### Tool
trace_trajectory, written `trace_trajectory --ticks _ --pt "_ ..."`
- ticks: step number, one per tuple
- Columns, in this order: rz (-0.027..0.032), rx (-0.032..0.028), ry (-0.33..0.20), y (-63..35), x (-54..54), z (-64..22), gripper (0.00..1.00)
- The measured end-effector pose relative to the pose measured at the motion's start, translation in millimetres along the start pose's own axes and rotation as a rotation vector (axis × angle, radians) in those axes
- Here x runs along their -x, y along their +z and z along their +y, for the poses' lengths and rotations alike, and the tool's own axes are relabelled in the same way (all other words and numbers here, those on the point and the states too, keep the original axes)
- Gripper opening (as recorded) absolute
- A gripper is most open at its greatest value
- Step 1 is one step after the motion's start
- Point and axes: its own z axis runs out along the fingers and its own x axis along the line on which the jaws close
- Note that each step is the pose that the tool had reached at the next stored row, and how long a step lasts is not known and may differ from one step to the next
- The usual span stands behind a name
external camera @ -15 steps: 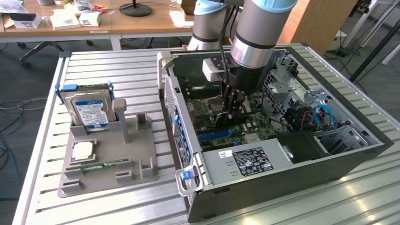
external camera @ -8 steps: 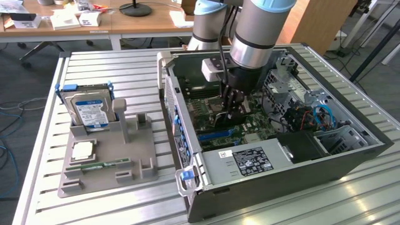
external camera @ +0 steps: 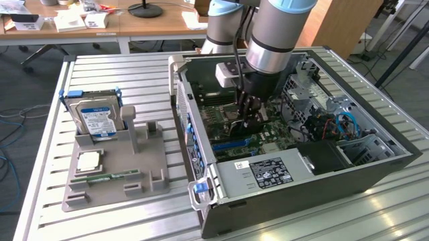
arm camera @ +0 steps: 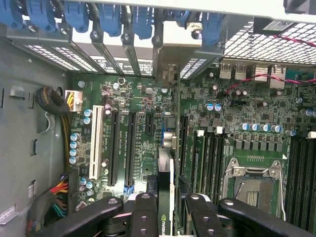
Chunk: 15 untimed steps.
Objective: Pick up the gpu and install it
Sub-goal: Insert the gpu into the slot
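Gripper point(arm camera: 167, 210) inside open PC case point(external camera: 375, 170), fingers point(arm camera: 145, 212) pinching gpu point(arm camera: 165, 190) edge-on, upright over motherboard point(arm camera: 143, 148), approx. in line w/ a slot; seated or not, can't tell.

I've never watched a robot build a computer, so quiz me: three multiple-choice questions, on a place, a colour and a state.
1. Where does the hard drive stand? A) on the wooden desk B) in the grey holder beside the case C) on the floor
2. What colour are the clips on the case's rear wall? A) blue B) red C) yellow
3. What do the fingers hold? A) nothing B) a memory stick C) the gpu
Answers: 1 B, it stands upright there; 2 A, a blue row; 3 C, they clamp the card above the motherboard.
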Motion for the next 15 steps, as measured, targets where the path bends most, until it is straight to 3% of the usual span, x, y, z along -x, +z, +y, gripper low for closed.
trace_trajectory --ticks 15 --pt "0.0001 0.0 -0.001 0.9 0.1 3.4 0.26"
